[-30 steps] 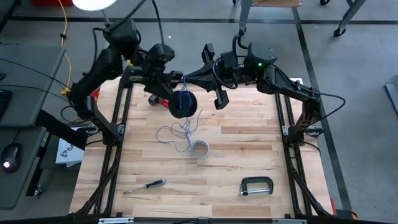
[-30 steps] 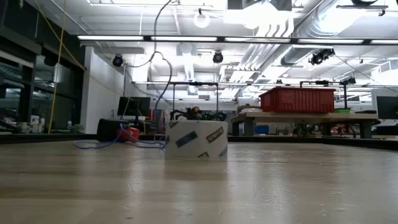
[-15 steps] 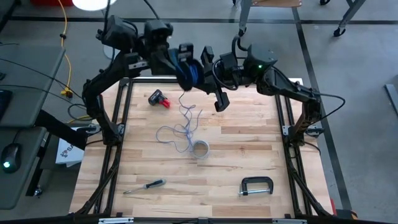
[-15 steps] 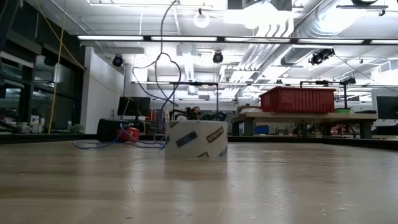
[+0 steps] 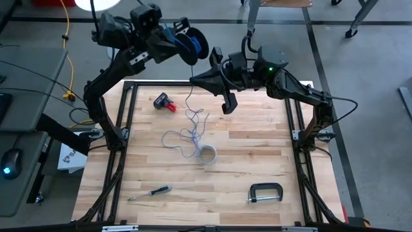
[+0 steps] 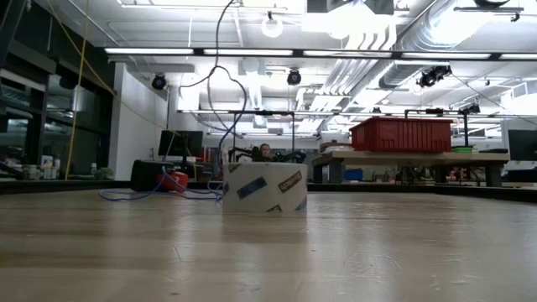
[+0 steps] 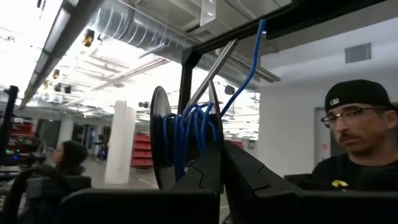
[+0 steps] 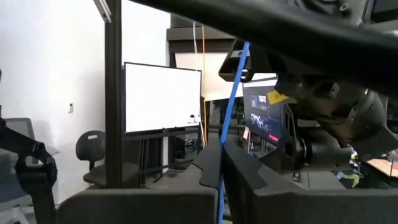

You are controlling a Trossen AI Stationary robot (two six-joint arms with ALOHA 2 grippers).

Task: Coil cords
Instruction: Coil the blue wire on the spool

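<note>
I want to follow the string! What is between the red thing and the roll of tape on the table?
In the high view, loose loops of the cords, blue and pale grey, lie on the table between the red thing and the tape roll.

Grey floor [image 5: 360, 116] all around a pale wooden table [image 5: 251, 154]. Beyond the table, an open workshop hall with white ceiling ducts [image 6: 394, 42] and long strip lights [image 6: 210, 52]. Right of the table, far back, a red bin [image 6: 407, 134] on a workbench [image 6: 403, 157]. A whiteboard [image 8: 163, 96] and an office chair [image 8: 96, 158] by a white wall [image 8: 50, 62].
</note>
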